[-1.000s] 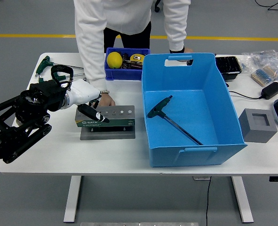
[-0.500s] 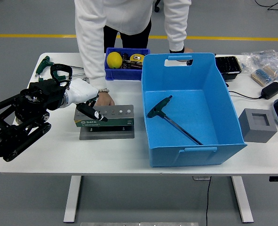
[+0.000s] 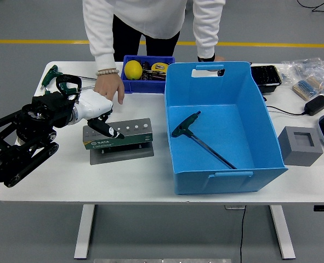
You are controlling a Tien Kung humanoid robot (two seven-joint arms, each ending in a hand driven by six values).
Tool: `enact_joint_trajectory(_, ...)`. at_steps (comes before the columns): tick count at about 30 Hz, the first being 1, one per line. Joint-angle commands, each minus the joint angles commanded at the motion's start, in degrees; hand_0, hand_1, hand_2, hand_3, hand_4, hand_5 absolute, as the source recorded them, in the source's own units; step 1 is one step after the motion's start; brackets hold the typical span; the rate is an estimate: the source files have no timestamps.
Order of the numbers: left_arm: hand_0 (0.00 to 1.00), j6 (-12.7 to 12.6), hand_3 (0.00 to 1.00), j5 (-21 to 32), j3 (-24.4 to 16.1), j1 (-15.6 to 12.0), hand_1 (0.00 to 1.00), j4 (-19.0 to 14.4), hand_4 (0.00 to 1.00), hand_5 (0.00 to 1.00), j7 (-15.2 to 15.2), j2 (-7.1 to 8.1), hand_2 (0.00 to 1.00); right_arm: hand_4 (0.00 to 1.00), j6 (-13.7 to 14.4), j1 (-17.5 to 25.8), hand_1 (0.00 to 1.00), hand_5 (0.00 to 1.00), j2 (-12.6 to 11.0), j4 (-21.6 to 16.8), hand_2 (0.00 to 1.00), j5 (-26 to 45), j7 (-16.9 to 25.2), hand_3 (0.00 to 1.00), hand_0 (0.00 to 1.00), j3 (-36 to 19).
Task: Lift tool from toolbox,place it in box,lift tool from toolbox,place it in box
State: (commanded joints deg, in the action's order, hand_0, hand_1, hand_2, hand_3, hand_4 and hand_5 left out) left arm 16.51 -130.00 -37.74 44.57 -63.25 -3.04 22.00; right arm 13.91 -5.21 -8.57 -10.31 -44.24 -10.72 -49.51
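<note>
The green and grey toolbox [image 3: 120, 139] lies slightly askew on a grey plate [image 3: 126, 154], left of the big blue box [image 3: 260, 118]. My left hand [image 3: 98, 116] reaches over the toolbox's left end and touches its top. Whether it grips anything is hidden. One green-handled T-wrench [image 3: 190, 127] lies inside the blue box. A person at the far side holds a hand [image 3: 109, 87] above the table, just behind my hand and clear of the toolbox.
Two more green-handled tools [image 3: 53, 72] [image 3: 68, 82] lie at the back left. A small blue bin [image 3: 145, 74] with a yellow ball stands behind the toolbox. A grey block [image 3: 300, 145], a black adapter [image 3: 317, 104] and bags sit at the right.
The person's hand has let go of the toolbox and drawn back. The toolbox has shifted left and turned slightly. My left hand has moved a little to the left.
</note>
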Motion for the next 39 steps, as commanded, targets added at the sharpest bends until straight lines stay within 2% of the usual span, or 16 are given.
enact_joint_trajectory(2, 0.455, -1.6, 0.154, 0.0, -0.1, -0.1, 0.117, 0.0, 0.998, 0.942, 0.3, -0.01, 0.114, 0.839, 0.0, 0.0, 0.641, 0.763, 0.0, 0.0, 0.724, 0.1, 0.0, 0.621, 0.681, 0.0)
enact_joint_trajectory(3, 0.333, -2.5, 0.108, 0.0, -0.1, -0.1, 0.070, 0.0, 0.998, 0.727, 0.5, -0.03, 0.085, 0.839, 0.0, 0.0, 0.641, 0.763, 0.0, 0.0, 0.724, 0.1, 0.0, 0.620, 0.681, 0.0)
enact_joint_trajectory(8, 0.333, -7.2, 0.108, 0.0, 0.1, -0.4, 0.070, 0.2, 0.998, 0.727, 1.5, 0.03, 0.085, 0.839, 0.1, -0.1, 0.641, 0.763, 0.0, 0.0, 0.724, 0.2, 0.1, 0.620, 0.681, 0.1)
enact_joint_trajectory(9, 0.267, -8.7, 0.070, 0.0, 0.1, -0.4, 0.021, 0.3, 0.998, 0.401, 1.8, 0.08, 0.061, 0.839, 0.1, -0.1, 0.641, 0.763, 0.0, 0.0, 0.724, 0.2, 0.0, 0.621, 0.681, 0.1)
enact_joint_trajectory(11, 0.267, -11.0, 0.070, 0.0, 0.1, -0.6, 0.021, 0.2, 0.998, 0.401, 2.2, 0.20, 0.061, 0.839, 0.1, -0.1, 0.641, 0.763, 0.0, 0.0, 0.724, 0.1, 0.0, 0.621, 0.681, 0.0)
enact_joint_trajectory(14, 0.267, -15.9, 0.070, 0.0, -0.3, -0.9, 0.021, -0.1, 0.998, 0.401, 3.2, 0.42, 0.061, 0.839, 0.1, 0.0, 0.641, 0.763, 0.0, 0.0, 0.724, 0.2, 0.0, 0.621, 0.681, 0.1)
enact_joint_trajectory(15, 0.201, -17.4, 0.053, 0.0, -0.4, -0.9, 0.002, -0.3, 0.951, 0.232, 3.5, 0.46, 0.015, 0.839, 0.1, 0.0, 0.641, 0.763, 0.0, 0.0, 0.724, 0.2, 0.0, 0.621, 0.681, 0.1)
enact_joint_trajectory(20, 0.201, -22.8, 0.053, 0.0, -1.7, -1.1, 0.002, -1.7, 0.951, 0.232, 5.4, 0.62, 0.015, 0.839, 0.1, 0.0, 0.641, 0.763, 0.1, 0.0, 0.724, 0.1, 0.0, 0.621, 0.681, 0.1)
enact_joint_trajectory(21, 0.174, -23.7, 0.037, 0.0, -2.0, -1.1, 0.002, -2.2, 0.909, 0.198, 5.7, 0.66, 0.002, 0.839, 0.1, 0.0, 0.641, 0.763, 0.0, 0.0, 0.724, 0.2, 0.0, 0.621, 0.680, 0.1)
enact_joint_trajectory(22, 0.174, -25.1, 0.037, 0.0, -2.6, -1.2, 0.002, -3.0, 0.909, 0.198, 6.2, 0.72, 0.002, 0.839, 0.2, 0.0, 0.641, 0.763, 0.0, 0.0, 0.724, 0.3, 0.0, 0.621, 0.680, 0.2)
enact_joint_trajectory(28, 0.172, -30.1, 0.028, 0.0, -5.1, -1.2, 0.002, -6.0, 0.905, 0.222, 8.2, 0.76, 0.002, 0.839, 0.2, 0.0, 0.641, 0.763, 0.0, 0.0, 0.724, 0.5, 0.1, 0.621, 0.681, 0.4)
enact_joint_trajectory(32, 0.172, -32.2, 0.028, 0.0, -6.9, -1.2, 0.002, -8.2, 0.905, 0.222, 9.2, 0.71, 0.002, 0.839, 0.2, -0.1, 0.641, 0.763, 0.0, 0.0, 0.724, 0.7, 0.1, 0.621, 0.681, 0.5)
enact_joint_trajectory(37, 0.177, -35.9, 0.023, 0.0, -9.2, -1.7, 0.002, -13.2, 0.908, 0.241, 9.7, -0.39, 0.002, 0.840, 0.1, 0.1, 0.641, 0.763, 0.0, 0.0, 0.724, 0.6, 0.1, 0.621, 0.681, 0.5)
enact_joint_trajectory(39, 0.177, -36.9, 0.023, 2.4, -8.6, -1.7, 0.002, -15.6, 0.908, 0.241, 9.2, -1.28, 0.002, 0.840, 0.1, 0.1, 0.641, 0.763, 0.0, 0.0, 0.724, 0.4, 0.1, 0.621, 0.681, 0.4)
